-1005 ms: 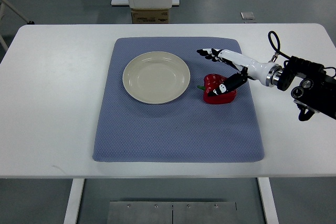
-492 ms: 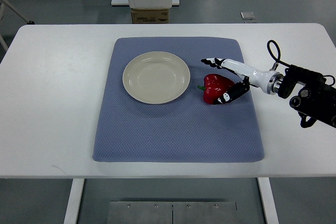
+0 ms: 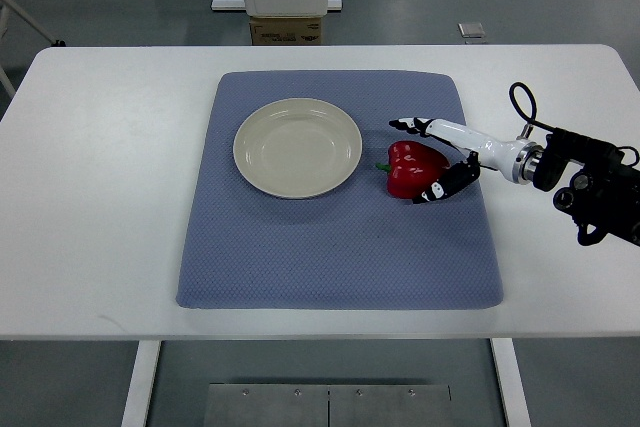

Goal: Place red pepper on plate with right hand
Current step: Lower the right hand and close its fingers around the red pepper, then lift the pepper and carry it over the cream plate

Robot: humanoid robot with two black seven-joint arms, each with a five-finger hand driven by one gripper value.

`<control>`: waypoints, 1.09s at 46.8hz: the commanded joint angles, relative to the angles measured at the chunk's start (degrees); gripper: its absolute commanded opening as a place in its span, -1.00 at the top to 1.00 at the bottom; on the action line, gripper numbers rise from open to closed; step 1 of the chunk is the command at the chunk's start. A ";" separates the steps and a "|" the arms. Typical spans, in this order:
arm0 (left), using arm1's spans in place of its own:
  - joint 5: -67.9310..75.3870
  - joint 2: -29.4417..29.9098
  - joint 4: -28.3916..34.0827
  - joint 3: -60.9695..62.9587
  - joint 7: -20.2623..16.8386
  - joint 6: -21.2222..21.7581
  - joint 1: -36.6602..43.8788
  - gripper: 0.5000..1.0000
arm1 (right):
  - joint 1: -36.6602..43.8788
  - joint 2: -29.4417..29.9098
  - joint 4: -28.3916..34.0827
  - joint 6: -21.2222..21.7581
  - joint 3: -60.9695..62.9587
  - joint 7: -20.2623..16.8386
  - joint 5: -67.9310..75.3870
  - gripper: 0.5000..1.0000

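The red pepper [image 3: 410,167] lies on the blue mat, just right of the empty cream plate [image 3: 297,146]. My right hand [image 3: 414,161] reaches in from the right edge and brackets the pepper. Its fingers [image 3: 408,126] stretch along the pepper's far side, with a small gap. The thumb [image 3: 437,191] lies against the near right side. The hand is still open and the pepper rests on the mat. The left arm is out of sight.
The blue mat [image 3: 330,247] covers the middle of the white table [image 3: 100,197]. Behind the table's far edge stand a cardboard box [image 3: 286,29] and a white machine base. The right forearm and its cable [image 3: 560,162] hang over the table's right side.
The right hand has dropped and drawn back slightly to the right. Its thumb moved from on top of the pepper to its near right side. The pepper has not moved.
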 commanded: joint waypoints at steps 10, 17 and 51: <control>0.00 0.00 0.00 0.00 0.00 0.00 0.00 -1.00 | 0.00 0.00 -0.63 0.01 -0.09 0.00 0.00 -0.49; 0.00 0.00 0.00 0.00 0.00 0.00 0.00 -1.00 | 0.00 0.09 -0.81 0.01 -0.09 0.00 0.00 -0.41; 0.00 0.00 0.00 0.00 0.00 0.00 0.00 -1.00 | 0.27 0.17 -0.90 0.09 -0.97 0.08 0.00 -0.20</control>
